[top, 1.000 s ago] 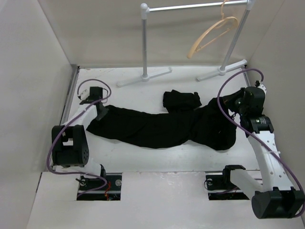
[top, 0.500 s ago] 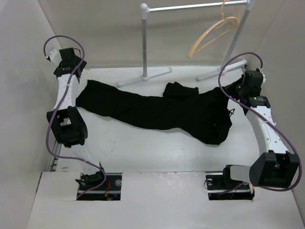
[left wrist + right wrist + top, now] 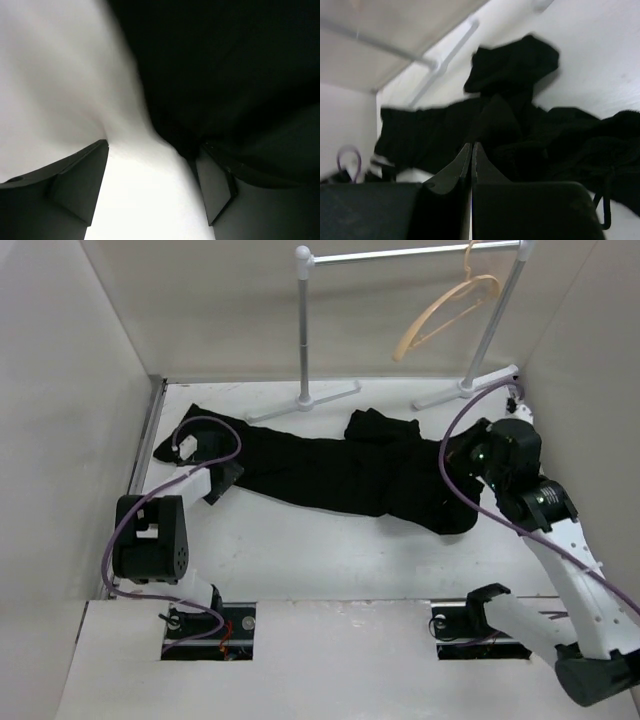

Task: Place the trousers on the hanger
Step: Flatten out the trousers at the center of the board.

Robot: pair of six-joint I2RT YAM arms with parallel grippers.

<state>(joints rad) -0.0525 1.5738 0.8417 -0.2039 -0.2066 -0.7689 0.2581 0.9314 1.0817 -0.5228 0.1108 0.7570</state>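
The black trousers [image 3: 330,465] lie stretched across the table, with a bunched fold [image 3: 380,430] at the back. The tan hanger [image 3: 445,310] hangs by its hook on the white rail at the back right. My left gripper [image 3: 225,478] sits low at the trousers' left end. In the left wrist view this gripper [image 3: 154,145] is open over bare table, and the black cloth [image 3: 225,75] touches only its right finger [image 3: 215,185]. My right gripper [image 3: 462,455] is at the trousers' right end; in the right wrist view it [image 3: 471,145] is shut, its tips pinching the black cloth [image 3: 495,120].
A white rail stand [image 3: 303,330] with two posts and flat feet [image 3: 305,400] stands at the table's back edge. White walls close in the left and right sides. Purple cables loop over both arms.
The left gripper has opened, letting go of the trousers' left end, swung up to the back-left and come down again. The right arm went back, then returned. The trousers now lie farther back.
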